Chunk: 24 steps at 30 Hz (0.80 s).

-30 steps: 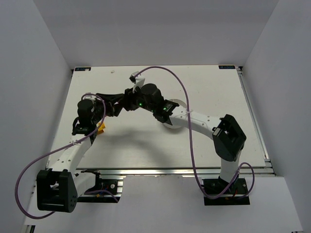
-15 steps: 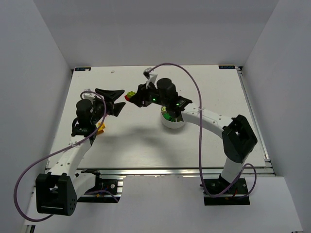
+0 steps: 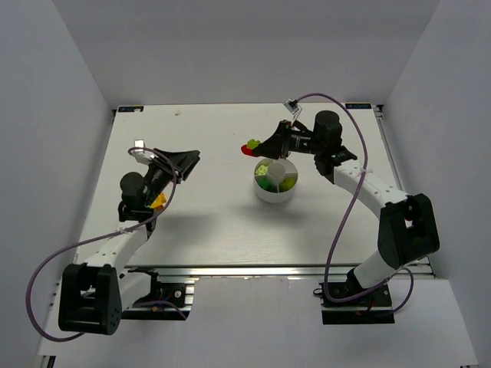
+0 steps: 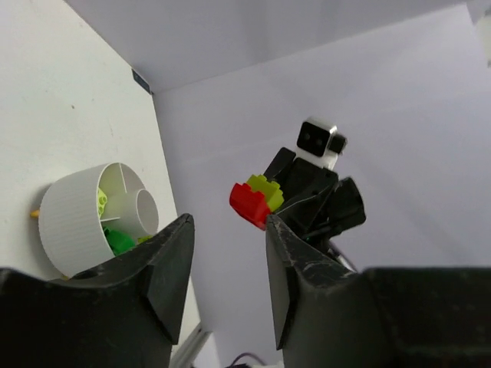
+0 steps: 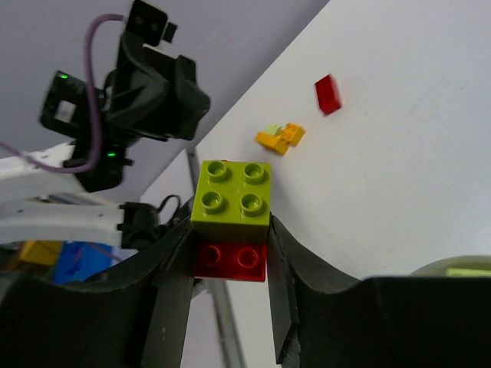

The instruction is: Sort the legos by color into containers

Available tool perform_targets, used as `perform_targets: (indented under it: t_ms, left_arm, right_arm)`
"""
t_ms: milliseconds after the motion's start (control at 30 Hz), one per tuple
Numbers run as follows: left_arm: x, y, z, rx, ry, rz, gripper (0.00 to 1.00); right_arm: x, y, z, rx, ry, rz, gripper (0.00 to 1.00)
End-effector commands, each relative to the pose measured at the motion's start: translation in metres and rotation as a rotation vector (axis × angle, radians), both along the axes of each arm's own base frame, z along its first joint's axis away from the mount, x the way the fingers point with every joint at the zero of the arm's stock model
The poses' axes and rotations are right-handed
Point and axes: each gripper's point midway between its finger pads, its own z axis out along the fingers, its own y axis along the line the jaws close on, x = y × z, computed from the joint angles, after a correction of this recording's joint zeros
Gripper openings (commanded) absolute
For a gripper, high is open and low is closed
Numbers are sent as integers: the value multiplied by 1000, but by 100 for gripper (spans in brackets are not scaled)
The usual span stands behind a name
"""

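Note:
A lime lego stacked on a red lego [image 5: 230,196] is pinched between my right gripper's [image 5: 230,234] fingers. In the top view that stack [image 3: 250,147] hangs in the air just left of and behind the white divided dish [image 3: 285,195], with the right gripper [image 3: 259,146] shut on it. The dish holds lime and green legos [image 3: 264,178] in its left wedges. My left gripper [image 3: 190,165] is raised over the left of the table, open and with nothing in it. From the left wrist I see the dish [image 4: 73,222] and the held stack [image 4: 253,201] beyond my fingers.
Loose legos lie on the table: a red one [image 5: 327,94] and an orange one joined to a pale green one [image 5: 280,136]. Yellow and orange pieces [image 3: 159,201] show beside the left arm. White walls close in the table on three sides.
The right gripper has carried the lime-and-red stack to the right, away from the left gripper and towards the dish. The left gripper has risen a little, with nothing in it.

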Motion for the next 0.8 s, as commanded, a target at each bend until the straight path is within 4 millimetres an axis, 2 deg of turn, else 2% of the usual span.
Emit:
perform_targets:
  t_ms: [0,33,67,133,200,300,567,767]
  left_arm:
    - [-23,-20,14,37,-221,-118,51]
    - [-26,-20,20,34,-256,-117,51]
    - [-30,-31,16,37,-268,-167,52]
    - [-40,-49,23,33,-319,-232,59]
    - [-39,-61,18,46,-315,-270,68]
    - [-40,-77,18,42,-317,-302,74]
    - [-41,-98,24,-16,-336,-359,75]
    - [-34,-110,20,-13,-322,-384,75]
  right_arm:
    - [-33,-4,30,77,58,108,0]
    - [-34,-4,30,84,82,109,0]
    - [-35,-4,34,105,78,111,0]
    - [-40,-5,32,137,165,114,0]
    - [-40,-5,33,145,176,104,0]
    - [-40,-5,32,146,181,107,0]
    - [-43,-5,30,151,187,104,0]
    - [-50,-2,23,146,204,106,0]
